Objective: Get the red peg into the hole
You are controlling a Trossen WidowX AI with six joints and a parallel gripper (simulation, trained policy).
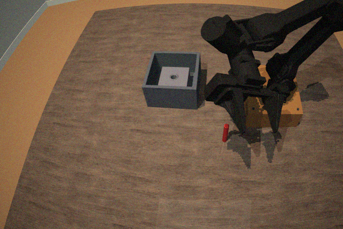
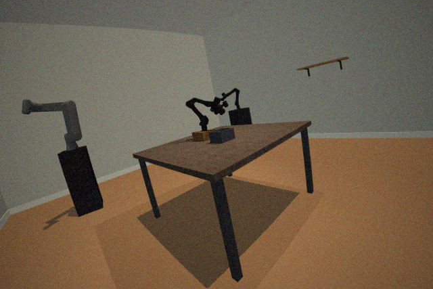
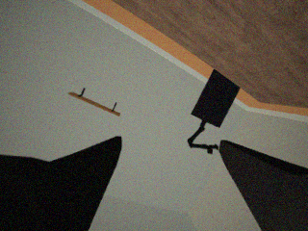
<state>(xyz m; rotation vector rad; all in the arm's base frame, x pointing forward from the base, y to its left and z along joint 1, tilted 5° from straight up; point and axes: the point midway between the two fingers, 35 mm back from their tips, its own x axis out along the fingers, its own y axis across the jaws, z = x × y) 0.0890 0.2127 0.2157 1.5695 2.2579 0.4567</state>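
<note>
A red peg (image 1: 225, 133) stands or leans on the table in the top view; it does not show in the wrist view. My gripper (image 1: 259, 132) (image 3: 170, 143) is open and empty, with its fingers wide apart. In the top view it appears to the right of the peg, raised above the table. The open box (image 1: 171, 97) (image 2: 222, 135) is dark blue-grey and sits left of the arm. The light plate (image 1: 167, 81) lies at its bottom, with a round hole (image 1: 173, 76) near its middle.
An orange block (image 1: 293, 104) (image 2: 200, 136) sits at the arm's base on the wooden table (image 1: 110, 151) (image 2: 195, 160). The arm's links reach over the area right of the box. Another dark arm on a black pedestal (image 2: 240, 116) (image 3: 215, 98) stands beyond the table.
</note>
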